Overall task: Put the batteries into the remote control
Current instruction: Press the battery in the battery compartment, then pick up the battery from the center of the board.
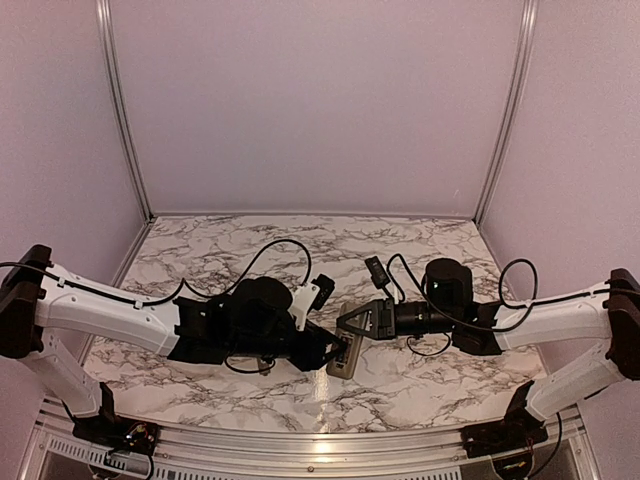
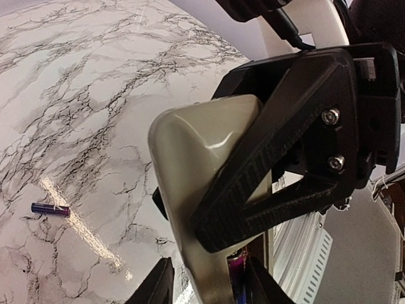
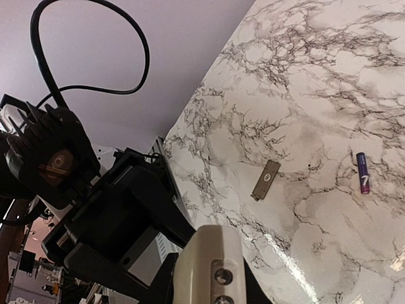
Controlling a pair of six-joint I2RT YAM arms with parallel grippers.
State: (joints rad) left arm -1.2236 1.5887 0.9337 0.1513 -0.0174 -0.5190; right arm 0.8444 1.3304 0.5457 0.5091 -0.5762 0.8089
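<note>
Remote control [image 2: 190, 158] is off the table [image 1: 250, 250], held mid-air between the two arms at about 6 o'clock of the marble's centre in the top view. Its tan-grey back faces the left wrist camera.

Step in hand, as I read it: seating a cell in the recess. A purple sliver [image 2: 237, 285] shows at the lower end; it looks like a battery, but I can't confirm it's seated.

Right gripper [image 1: 352, 338] is clamped on the remote, one black finger [image 2: 253, 183] pressed diagonally across the back. Left gripper [image 2: 205, 291] straddles the lower end with fingers apart on either side — whether it actually grips anything, can't tell.

Loose battery [image 2: 49, 208] lies flat on the marble, 9 o'clock of the remote in the left wrist view, well apart. A tan cover [image 3: 266, 179] lies near it.

Next likely: press the cell home, then fetch the loose one — the right grip must not slip, and check polarity.
</note>
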